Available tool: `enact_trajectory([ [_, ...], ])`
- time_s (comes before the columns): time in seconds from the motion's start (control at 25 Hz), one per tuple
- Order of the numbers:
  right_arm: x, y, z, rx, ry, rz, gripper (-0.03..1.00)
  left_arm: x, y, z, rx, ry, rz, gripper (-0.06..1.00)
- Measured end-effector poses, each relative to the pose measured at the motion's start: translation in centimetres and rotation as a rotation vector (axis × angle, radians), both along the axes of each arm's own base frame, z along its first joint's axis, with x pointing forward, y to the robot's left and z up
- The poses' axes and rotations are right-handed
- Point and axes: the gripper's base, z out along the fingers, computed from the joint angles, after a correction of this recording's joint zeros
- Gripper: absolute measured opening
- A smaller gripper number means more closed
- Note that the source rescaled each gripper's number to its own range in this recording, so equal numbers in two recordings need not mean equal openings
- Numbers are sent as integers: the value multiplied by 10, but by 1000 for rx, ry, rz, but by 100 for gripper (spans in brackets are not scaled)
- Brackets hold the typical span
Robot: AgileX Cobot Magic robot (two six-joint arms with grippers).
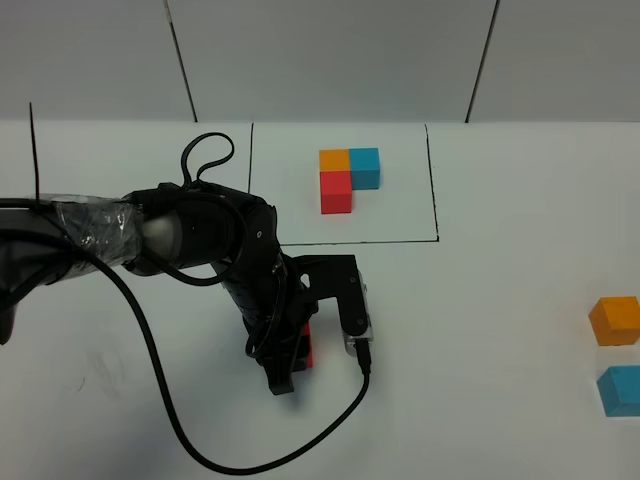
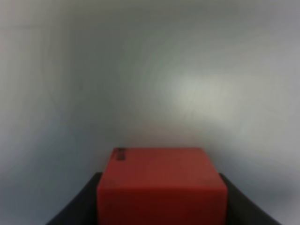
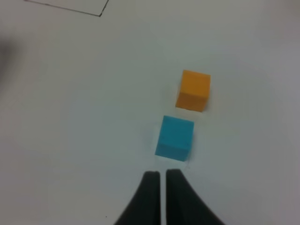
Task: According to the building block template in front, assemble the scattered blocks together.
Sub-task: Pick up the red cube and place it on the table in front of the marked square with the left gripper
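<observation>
Red block (image 2: 161, 185) gripped by left tool (image 1: 292, 362), right tool (image 3: 162, 185) closed

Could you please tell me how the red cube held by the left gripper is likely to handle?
The red cube is probably stiff: its edges look straight between the fingers of the left gripper. Its flat, matte faces likely grip well rather than slip. Set down and pushed, it should slide, not roll or tip, being as wide as tall.

Black left arm (image 1: 215, 240), crinkled plastic wrap (image 1: 95, 225), looping black cable (image 1: 270, 467), black right pincer (image 3: 162, 180)
</observation>
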Motion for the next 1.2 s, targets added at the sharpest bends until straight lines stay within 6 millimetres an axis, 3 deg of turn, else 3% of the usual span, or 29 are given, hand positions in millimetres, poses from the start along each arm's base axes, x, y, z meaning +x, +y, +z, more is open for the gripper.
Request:
enact_trajectory([
  [0.48, 0, 0, 0, 0, 0, 0, 0, 0, 0, 0, 0, 0, 2, 59],
  [0.84, 0, 0, 0, 0, 0, 0, 0, 3, 2, -5, 31, -8, 106, 88],
  [1.2, 0, 0, 0, 0, 0, 0, 0, 2, 2, 1, 36, -27, 116, 92],
])
